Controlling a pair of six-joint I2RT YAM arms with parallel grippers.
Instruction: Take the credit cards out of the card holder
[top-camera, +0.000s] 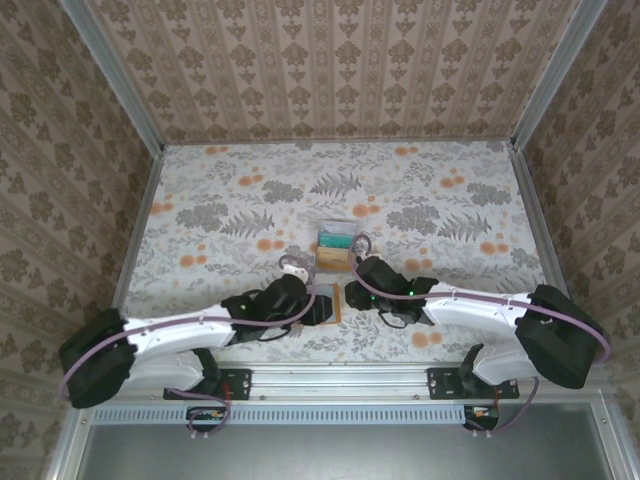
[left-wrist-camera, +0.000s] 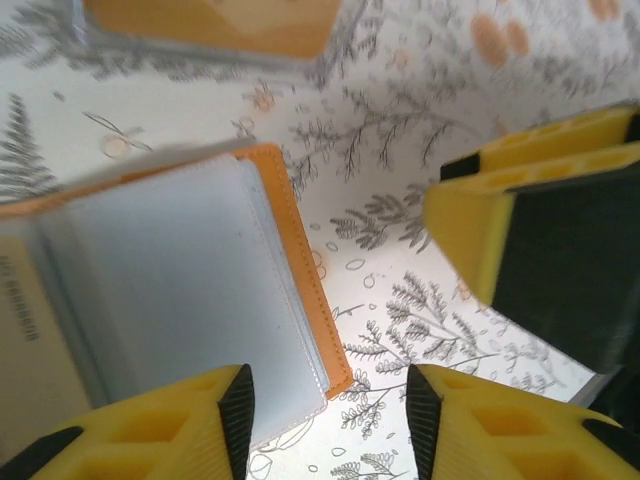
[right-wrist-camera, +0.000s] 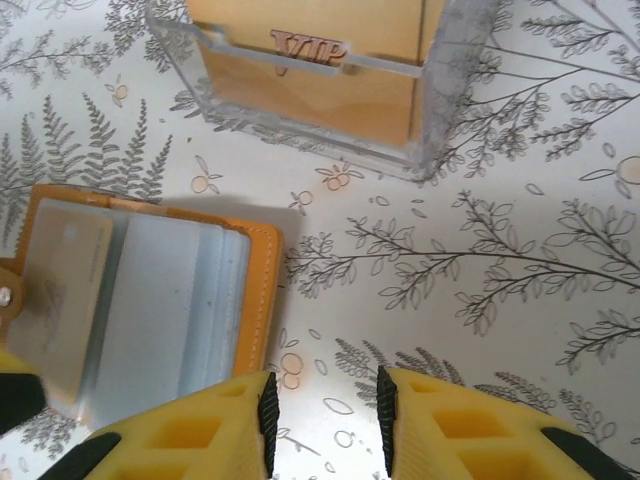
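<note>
Tabletop w/ a floral cover (top-camera: 450, 200), seen from above and from both wrists; two arms reach in to meet near the front centre.

L side: left gripper (left-wrist-camera: 330, 425) hangs low over the card holder (left-wrist-camera: 190, 280), jaws partway apart w/ nothing clamped. In the left wrist view, the holder's orange right-hand edge and lower corner sit inside the jaw gap, and one yellow finger (left-wrist-camera: 180, 430) covers its lower margin. Can't tell if that finger touches.

Centre: holder lies flat and open, grey-blue pockets up, btwn the two grippers. Its hinge line runs roughly away from the arms, tilted a little. A pale card (right-wrist-camera: 60, 285) sits in the pocket on its left half, i.e. the L arm's side. Just beyond the holder stands a clear box (right-wrist-camera: 440, 110) holding a teal card (top-camera: 335, 238) and an orange card (top-camera: 332, 259).

R side: right gripper (right-wrist-camera: 325, 420) has a narrow gap, w/ only bare cover btwn the jaws. The holder lies to the left of that gap, just beside it.

Judgement: both arms are close, but the pale card is nearer the L arm. The R arm looks better placed to pin the holder's empty half.
</note>
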